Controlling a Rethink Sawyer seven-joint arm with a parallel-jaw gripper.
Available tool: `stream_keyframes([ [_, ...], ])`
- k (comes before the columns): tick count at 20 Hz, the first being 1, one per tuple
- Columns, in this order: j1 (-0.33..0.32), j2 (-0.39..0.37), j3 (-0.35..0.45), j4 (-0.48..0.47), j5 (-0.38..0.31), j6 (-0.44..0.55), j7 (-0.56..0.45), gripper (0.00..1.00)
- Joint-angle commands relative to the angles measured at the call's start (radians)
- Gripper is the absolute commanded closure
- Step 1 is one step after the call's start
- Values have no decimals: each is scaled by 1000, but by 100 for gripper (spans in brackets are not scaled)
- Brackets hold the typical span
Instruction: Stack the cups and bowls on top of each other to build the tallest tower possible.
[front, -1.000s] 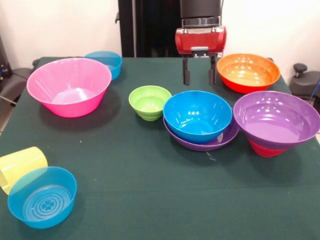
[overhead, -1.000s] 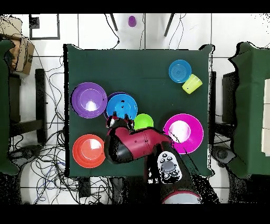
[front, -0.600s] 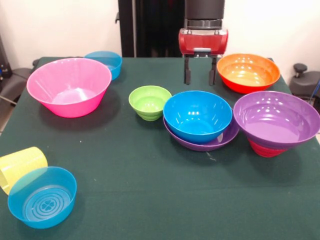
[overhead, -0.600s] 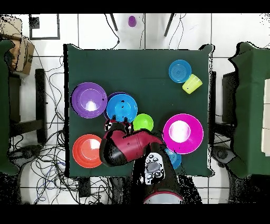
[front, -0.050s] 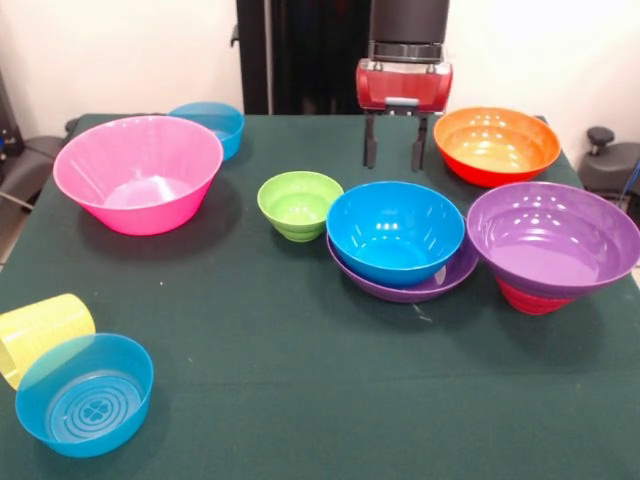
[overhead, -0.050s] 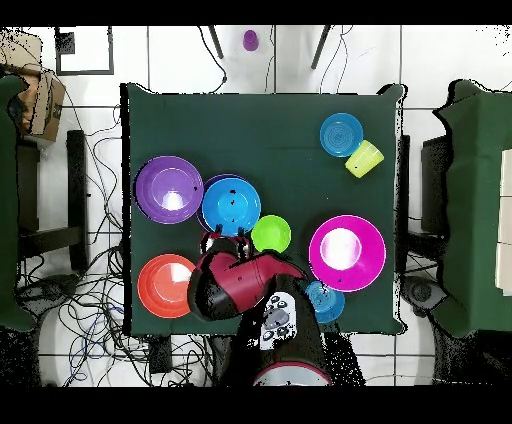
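My gripper (front, -0.050s: 394, 154) hangs open and empty above the cloth behind the blue bowl (front, -0.050s: 395, 230), left of the orange bowl (front, -0.050s: 496, 145). The blue bowl sits in a wide purple bowl (front, -0.050s: 400, 288). Another purple bowl (front, -0.050s: 553, 238) rests on a red bowl (front, -0.050s: 528, 298). A green bowl (front, -0.050s: 299, 204) stands alone, with the large pink bowl (front, -0.050s: 138, 172) and a translucent blue bowl (front, -0.050s: 210, 122) to its left. The ribbed yellow cup (front, -0.050s: 40, 332) lies on its side against a second translucent blue bowl (front, -0.050s: 85, 393). From overhead, the gripper (overhead, -0.050s: 223, 240) sits between the blue bowl (overhead, -0.050s: 231, 204) and orange bowl (overhead, -0.050s: 166, 285).
The green table (front, -0.050s: 300, 400) has open cloth across its middle and front. In the overhead view a small purple thing (overhead, -0.050s: 250, 40) lies on the floor beyond the table, and my arm (overhead, -0.050s: 250, 285) covers part of a translucent blue bowl (overhead, -0.050s: 325, 302).
The arm has drawn back a little toward the robot's base. The gripper stays open and empty. No bowl or cup has moved.
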Motion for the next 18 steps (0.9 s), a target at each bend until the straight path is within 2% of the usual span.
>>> stream_keyframes([
  [1,25,48,-13,-73,-57,-40,1,0],
  [7,22,53,-30,-73,-53,-51,3,0],
  [10,-110,12,59,-36,-117,-22,-26,0],
  [11,-129,7,71,-36,-130,-15,-36,0],
  [14,-145,25,64,-61,-160,-25,-48,0],
  [18,-147,32,31,-81,-165,-43,-26,0],
])
